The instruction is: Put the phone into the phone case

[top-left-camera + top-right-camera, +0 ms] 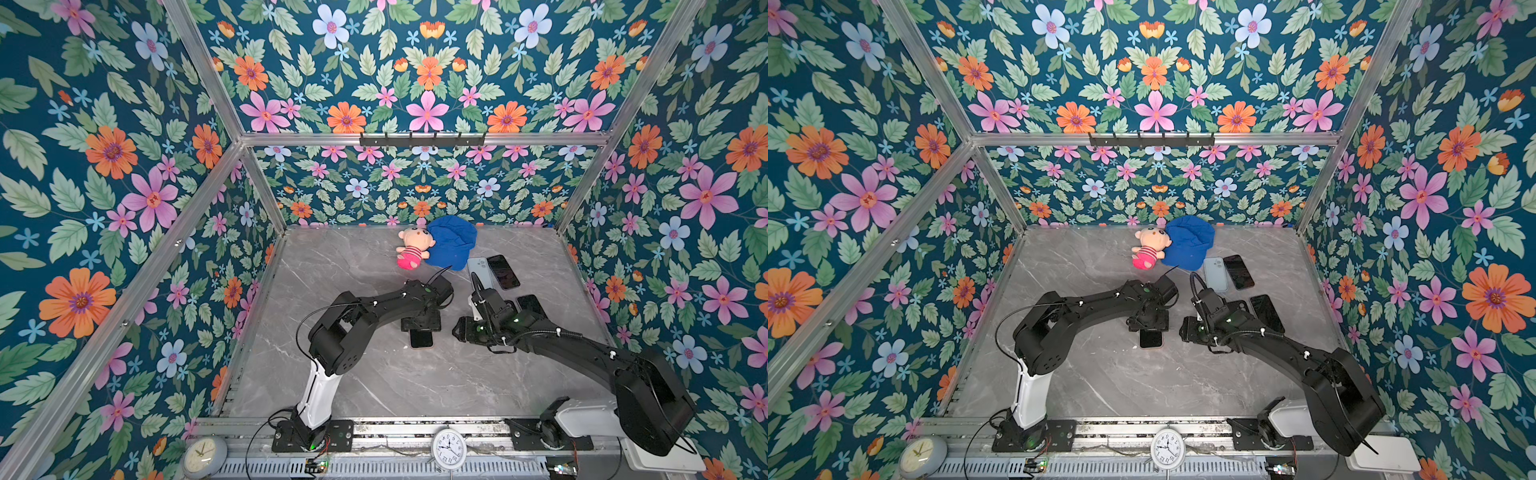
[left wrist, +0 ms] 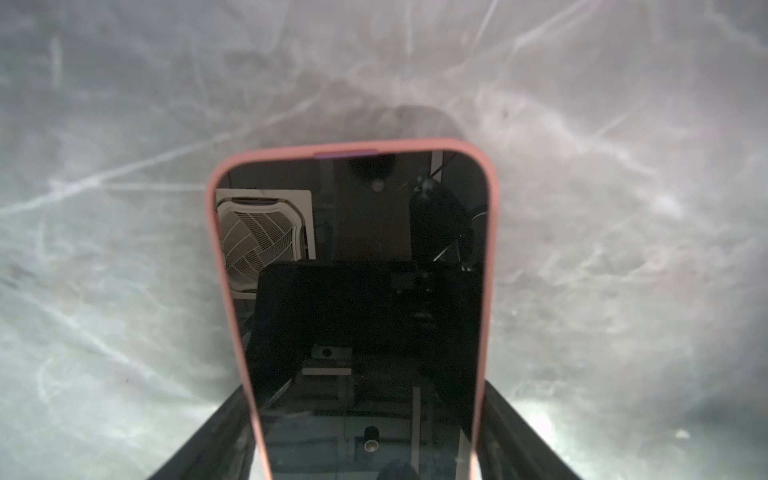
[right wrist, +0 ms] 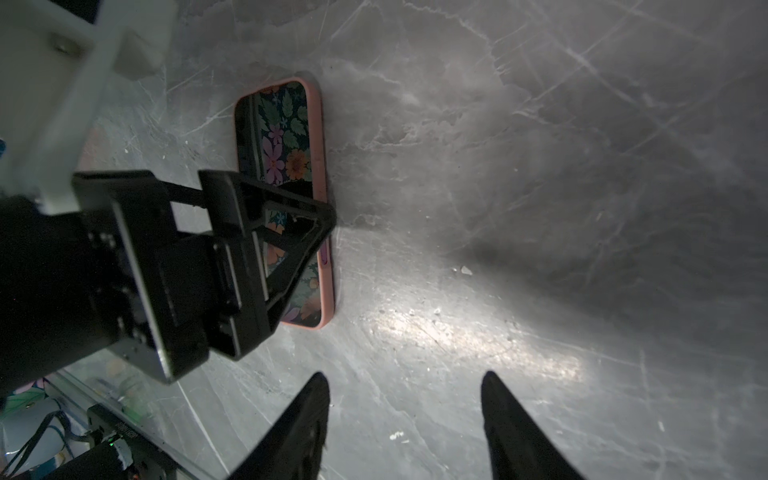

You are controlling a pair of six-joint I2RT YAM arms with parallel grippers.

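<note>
The phone (image 2: 361, 291) lies screen up mid-worktop, already seated in the pink phone case (image 2: 345, 146). My left gripper (image 1: 420, 327) has its fingers (image 2: 216, 440) astride the long edges; I cannot tell whether they pinch. My right gripper (image 3: 403, 378) hovers just beside, fingers apart, empty. Beyond lie spare phones (image 1: 503, 272), a doll (image 1: 411, 249) and a blue cloth (image 1: 453, 245). The worktop (image 1: 374, 386) is grey marble, with floral walls (image 1: 104, 166) around it.

I note the phone (image 2: 357, 291) screen is glossy and mirror-like. Its pink phone case (image 2: 353, 146) is matt and smooth. The surface (image 2: 124, 208) is grey marble-look, smooth, faintly scuffed.
</note>
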